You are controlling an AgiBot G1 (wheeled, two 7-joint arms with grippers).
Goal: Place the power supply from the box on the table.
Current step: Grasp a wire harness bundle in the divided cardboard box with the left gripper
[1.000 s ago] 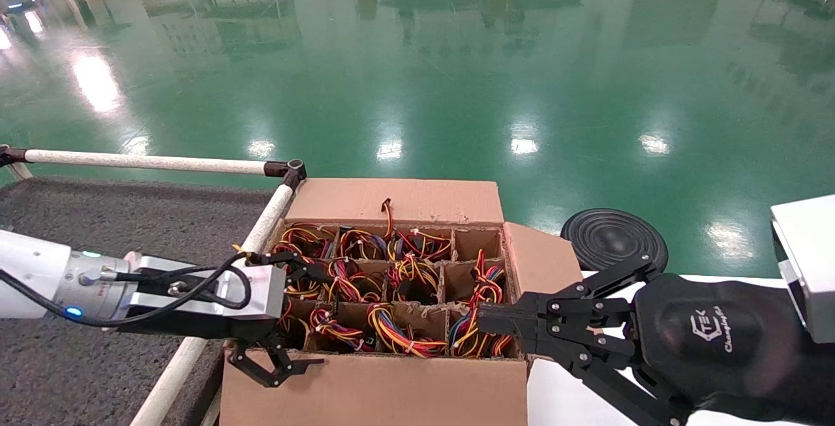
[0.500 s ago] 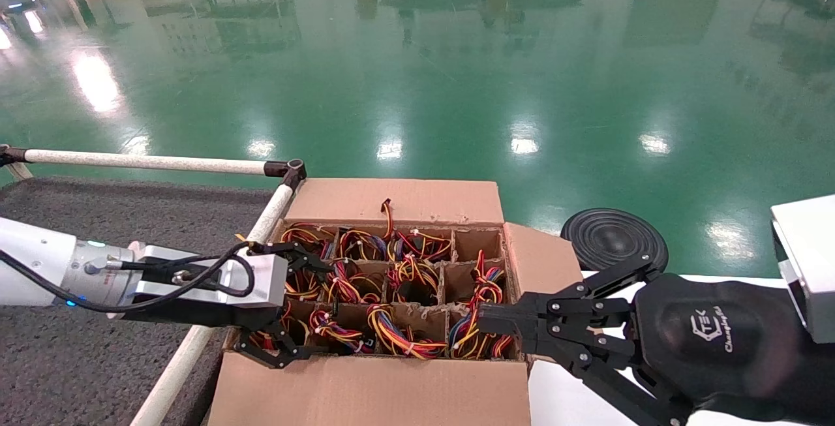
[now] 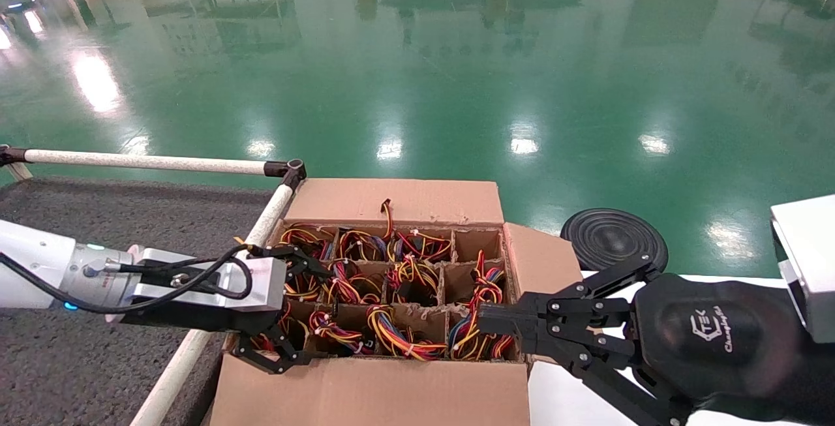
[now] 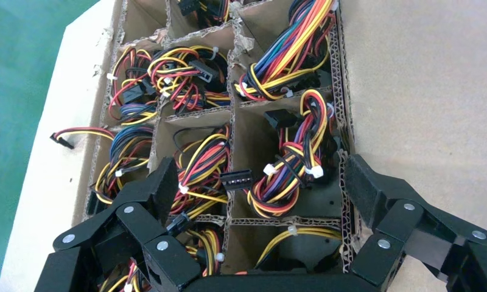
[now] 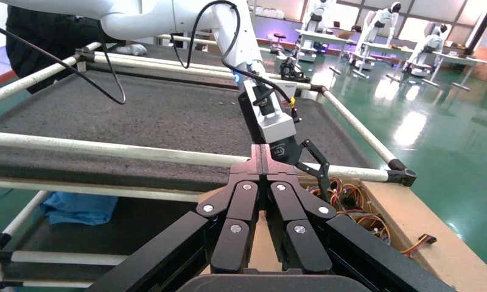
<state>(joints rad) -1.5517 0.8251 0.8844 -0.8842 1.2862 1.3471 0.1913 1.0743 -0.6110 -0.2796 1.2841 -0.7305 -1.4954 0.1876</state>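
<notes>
On the left is the table (image 3: pixel 98 217), dark and rough, with a white rail (image 3: pixel 261 227) along its edge, and I see no power supply lying on it. The left gripper (image 3: pixel 287 308) reaches over that rail and hangs over the near left corner of the box (image 3: pixel 372 393). Its jaws are spread wide and hold nothing. From its wrist camera, the fingers (image 4: pixel 143 201) sit on either side of a cell with a tied wire bundle (image 4: pixel 290 164) in it. That bundle looks like the power supply's wires, but its grey case is hidden down in the cell, so I can't be sure. The box is open and most cells are full of red, yellow and black wires. Further right, the right gripper (image 3: pixel 486 319) rests at the near right corner of the box with its jaws pressed together, pinching nothing. So I think the job has only started: the grab, the lift and the move to the table are all left to do.
</notes>
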